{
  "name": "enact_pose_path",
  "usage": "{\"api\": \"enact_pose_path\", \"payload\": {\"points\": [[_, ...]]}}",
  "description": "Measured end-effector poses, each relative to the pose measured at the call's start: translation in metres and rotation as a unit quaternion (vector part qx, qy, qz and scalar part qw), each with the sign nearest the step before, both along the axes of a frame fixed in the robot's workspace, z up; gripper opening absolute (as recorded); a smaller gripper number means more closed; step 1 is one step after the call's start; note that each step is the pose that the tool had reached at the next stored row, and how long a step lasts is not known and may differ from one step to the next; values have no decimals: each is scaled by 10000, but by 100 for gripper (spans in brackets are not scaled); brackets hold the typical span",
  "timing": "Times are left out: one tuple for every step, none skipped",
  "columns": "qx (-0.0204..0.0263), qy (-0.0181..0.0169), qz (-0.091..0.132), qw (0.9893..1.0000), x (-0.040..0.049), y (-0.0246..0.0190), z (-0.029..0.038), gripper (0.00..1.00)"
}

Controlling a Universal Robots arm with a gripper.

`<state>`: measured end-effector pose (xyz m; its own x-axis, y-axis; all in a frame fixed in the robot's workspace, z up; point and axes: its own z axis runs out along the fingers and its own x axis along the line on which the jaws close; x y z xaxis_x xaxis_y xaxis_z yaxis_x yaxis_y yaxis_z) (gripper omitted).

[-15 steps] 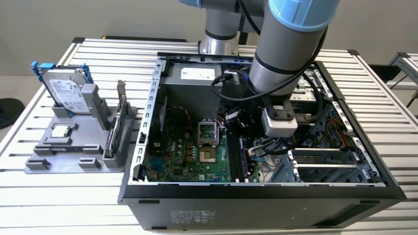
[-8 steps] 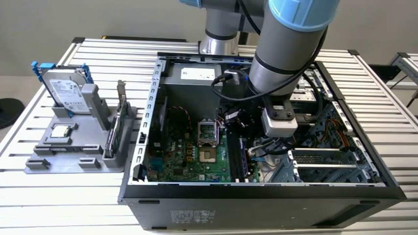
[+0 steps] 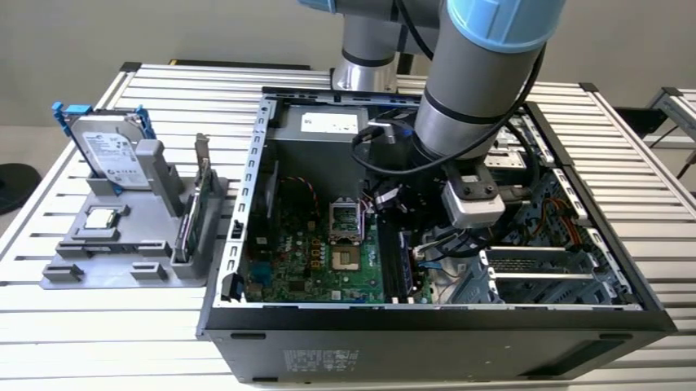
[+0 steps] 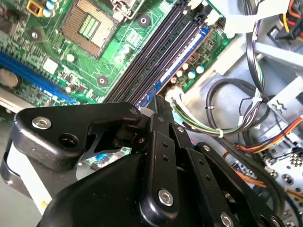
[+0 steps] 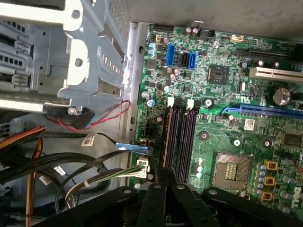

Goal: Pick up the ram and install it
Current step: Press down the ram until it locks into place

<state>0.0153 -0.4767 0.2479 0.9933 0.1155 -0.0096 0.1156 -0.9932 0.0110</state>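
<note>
The black metal gripper (image 4: 158,111) is seen lowered inside the open black computer case (image 3: 435,322), its fingers closed on the narrow dark-blue ram stick (image 4: 182,64). The ram lies along the outermost of the black memory slots (image 4: 151,56) on the green motherboard (image 4: 113,66), beside the empty silver processor socket (image 4: 90,23). If the stick is tilted in that slot, pressing could jam it or leave one end unseated.

A slatted metal table (image 3: 98,318) carries an open computer case (image 3: 435,326) and a grey parts holder (image 3: 120,269).
</note>
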Motion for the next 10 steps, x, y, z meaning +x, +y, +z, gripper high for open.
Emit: {"api": "enact_pose_path", "payload": {"points": [[0, 0, 52, 10000, 0, 0, 0, 0], [0, 0, 131, 9999, 0, 0, 0, 0], [1, 0, 170, 9999, 0, 0, 0, 0], [0, 0, 202, 9998, 0, 0, 0, 0], [0, 0, 233, 9997, 0, 0, 0, 0], [0, 0, 262, 9997, 0, 0, -1, 0], [0, 0, 281, 9996, 0, 0, -1, 0], [0, 0, 299, 9996, 0, 0, -1, 0], [0, 0, 315, 9995, 0, 0, -1, 0], [0, 0, 332, 9995, 0, 0, -2, 0]]}}
